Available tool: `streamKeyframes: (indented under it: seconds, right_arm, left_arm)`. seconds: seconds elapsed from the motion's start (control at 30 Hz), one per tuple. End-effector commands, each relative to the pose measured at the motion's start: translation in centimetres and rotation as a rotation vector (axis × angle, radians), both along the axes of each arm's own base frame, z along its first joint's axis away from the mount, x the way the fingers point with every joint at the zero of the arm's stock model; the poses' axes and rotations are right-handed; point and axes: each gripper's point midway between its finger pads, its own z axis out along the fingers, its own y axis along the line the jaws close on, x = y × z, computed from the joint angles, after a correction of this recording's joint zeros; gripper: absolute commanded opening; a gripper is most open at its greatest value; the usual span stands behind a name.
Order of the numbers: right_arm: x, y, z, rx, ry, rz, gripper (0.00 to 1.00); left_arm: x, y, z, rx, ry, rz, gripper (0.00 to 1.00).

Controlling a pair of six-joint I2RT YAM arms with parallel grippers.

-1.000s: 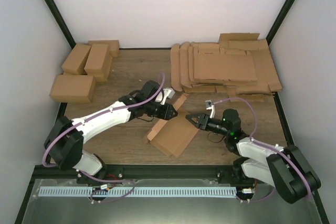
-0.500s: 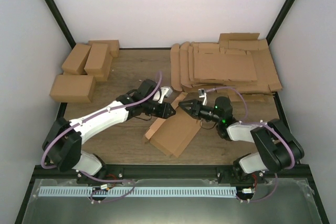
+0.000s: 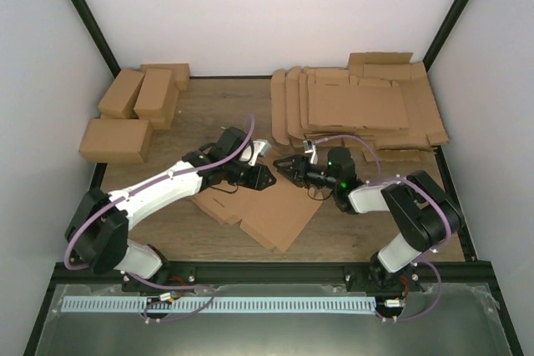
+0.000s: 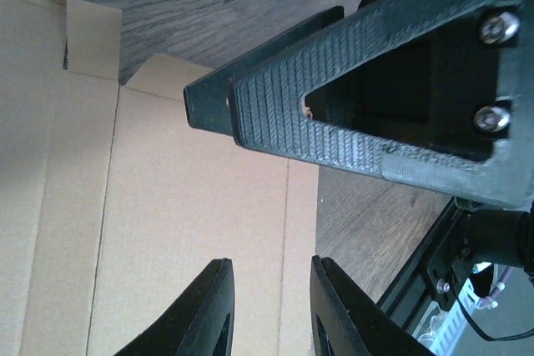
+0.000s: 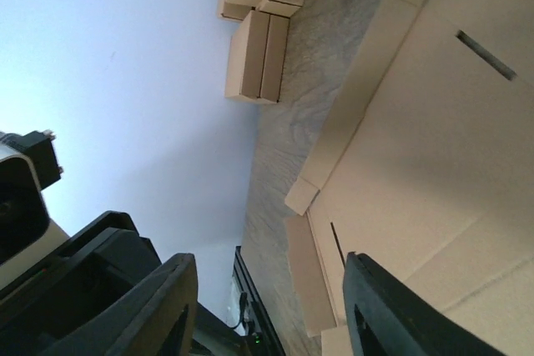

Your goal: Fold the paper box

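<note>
Hanging low over the sheet, the left gripper (image 4: 269,268) was found with its jaws a narrow gap apart and nothing between them. The right gripper (image 5: 269,266) was found with its jaws half open, likewise empty. Both tips were set close together, nose to nose, at centre frame in the top view. The paper box (image 3: 265,210) was laid flat on the table (image 3: 225,114), just below centre frame. Flat blanks (image 3: 359,110) were stacked at upper right, and folded cartons (image 3: 133,110) were grouped at upper left.
</note>
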Motion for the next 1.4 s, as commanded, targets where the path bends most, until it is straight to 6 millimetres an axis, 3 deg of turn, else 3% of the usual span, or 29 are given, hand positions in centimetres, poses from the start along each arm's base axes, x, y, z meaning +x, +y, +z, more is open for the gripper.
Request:
streamKeyframes:
  seconds: [0.0,0.1,0.23,0.33,0.4,0.6,0.73,0.9,1.07,1.23,1.37]
  right_arm:
    - [1.1,0.9,1.5,-0.021,-0.053,-0.004,0.52]
    - [0.7,0.3,0.5,-0.097,-0.042,-0.013,0.52]
    - [-1.1,-0.8,-1.0,-0.158,-0.027,0.000,0.49]
    - [-2.9,-1.4,-2.5,-0.195,-0.009,0.035,0.48]
    - [-4.0,-2.0,-3.3,-0.216,0.001,0.047,0.48]
    - [-6.2,-3.0,-5.1,-0.276,0.013,0.092,0.48]
    - [-7.2,-3.4,-6.2,-0.316,0.034,0.129,0.48]
    - [-8.0,-3.6,-7.4,-0.339,0.049,0.161,0.47]
    - [-8.8,-3.6,-8.8,-0.348,0.085,0.198,0.46]
    - [-9.1,-3.5,-9.6,-0.348,0.107,0.218,0.45]
    - [-9.2,-3.7,-10.6,-0.378,0.127,0.220,0.44]
  left_arm:
    - [0.4,1.1,0.3,0.027,-0.026,0.027,0.27]
    - [2.4,4.0,0.6,0.102,-0.080,0.159,0.28]
    - [6.0,10.8,-0.6,0.227,-0.082,0.378,0.30]
    - [8.5,15.2,-0.7,0.346,-0.129,0.526,0.54]
    - [9.6,16.6,-0.7,0.389,-0.158,0.583,0.65]
    - [12.1,17.0,-2.9,0.457,-0.180,0.620,0.67]
    - [12.7,16.7,-5.8,0.508,-0.162,0.574,0.64]
    - [13.1,16.2,-7.9,0.543,-0.150,0.481,0.64]
    - [12.9,14.9,-9.3,0.484,-0.091,0.404,0.65]
    - [13.1,15.4,-11.1,0.468,-0.011,0.403,0.66]
    - [13.2,15.5,-11.0,0.357,0.050,0.406,0.72]
